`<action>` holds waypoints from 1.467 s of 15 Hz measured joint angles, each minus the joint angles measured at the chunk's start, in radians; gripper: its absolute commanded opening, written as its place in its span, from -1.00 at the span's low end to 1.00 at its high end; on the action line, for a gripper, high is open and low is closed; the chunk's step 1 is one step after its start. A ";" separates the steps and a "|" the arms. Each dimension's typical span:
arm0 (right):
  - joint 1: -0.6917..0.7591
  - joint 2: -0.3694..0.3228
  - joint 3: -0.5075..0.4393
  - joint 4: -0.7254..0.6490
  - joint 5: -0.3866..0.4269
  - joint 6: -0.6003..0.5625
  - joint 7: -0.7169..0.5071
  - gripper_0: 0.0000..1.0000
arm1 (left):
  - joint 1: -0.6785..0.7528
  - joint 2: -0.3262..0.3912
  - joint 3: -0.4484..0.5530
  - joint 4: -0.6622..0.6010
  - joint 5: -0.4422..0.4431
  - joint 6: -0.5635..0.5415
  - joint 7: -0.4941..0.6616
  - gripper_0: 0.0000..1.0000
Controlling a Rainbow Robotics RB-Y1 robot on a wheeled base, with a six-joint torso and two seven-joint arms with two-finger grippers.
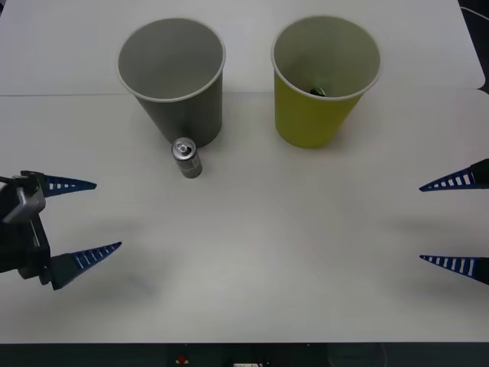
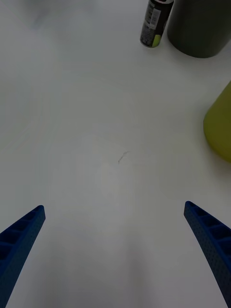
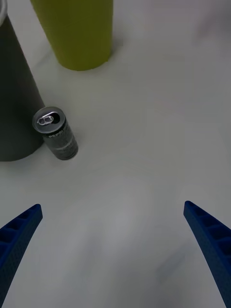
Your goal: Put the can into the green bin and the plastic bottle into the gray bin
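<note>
White table (image 1: 252,290): small silver-gray metal drink can (image 1: 186,158) upright, touching the gray tapered bin (image 1: 174,76); I read it at two o'clock from my spread, empty left gripper (image 1: 88,219), the nearer arm; right gripper (image 1: 449,223) spread too.

gray bin (image 1: 172,76), yellow-green bin (image 1: 321,84), silver can (image 1: 186,158)
</note>
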 measured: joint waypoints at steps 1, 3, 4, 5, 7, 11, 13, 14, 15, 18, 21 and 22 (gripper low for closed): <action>0.000 0.000 0.000 0.000 0.000 0.000 0.000 1.00 | 0.022 0.018 -0.024 -0.018 0.011 0.076 0.027 1.00; 0.000 0.000 0.000 0.000 0.000 0.000 0.000 1.00 | 0.044 0.040 -0.090 -0.041 0.041 0.209 0.074 1.00; 0.000 0.000 0.000 0.000 0.000 0.000 0.000 1.00 | 0.045 0.051 -0.134 -0.047 0.064 0.277 0.080 1.00; 0.000 0.000 0.000 0.000 0.000 0.000 0.000 1.00 | 0.045 0.064 -0.177 -0.054 0.087 0.347 0.081 1.00; 0.000 0.000 0.000 0.000 0.000 0.000 0.000 1.00 | 0.044 0.098 -0.264 -0.078 0.110 0.501 0.081 1.00; 0.000 0.000 0.000 0.000 0.000 0.000 0.000 1.00 | -0.008 0.139 -0.486 -0.108 0.091 0.810 0.091 1.00; 0.000 0.000 0.000 0.000 0.000 0.000 0.000 1.00 | -0.074 0.146 -0.636 -0.108 0.043 0.975 0.111 1.00; 0.000 0.000 0.000 0.000 0.000 0.000 0.000 1.00 | -0.117 0.148 -0.721 -0.108 0.027 1.053 0.122 1.00; 0.000 0.000 0.000 0.000 0.000 0.000 0.000 1.00 | -0.167 0.148 -0.813 -0.105 0.008 1.130 0.135 1.00; 0.000 0.000 0.000 0.000 0.000 0.000 0.000 1.00 | -0.305 0.117 -1.026 -0.044 -0.093 1.277 0.265 1.00; 0.000 0.000 0.000 0.000 0.000 0.000 0.000 1.00 | -0.407 0.047 -1.140 0.095 -0.224 1.351 0.423 1.00; 0.000 0.000 0.000 0.000 0.000 0.000 0.000 1.00 | -0.437 0.021 -1.172 0.142 -0.250 1.374 0.455 1.00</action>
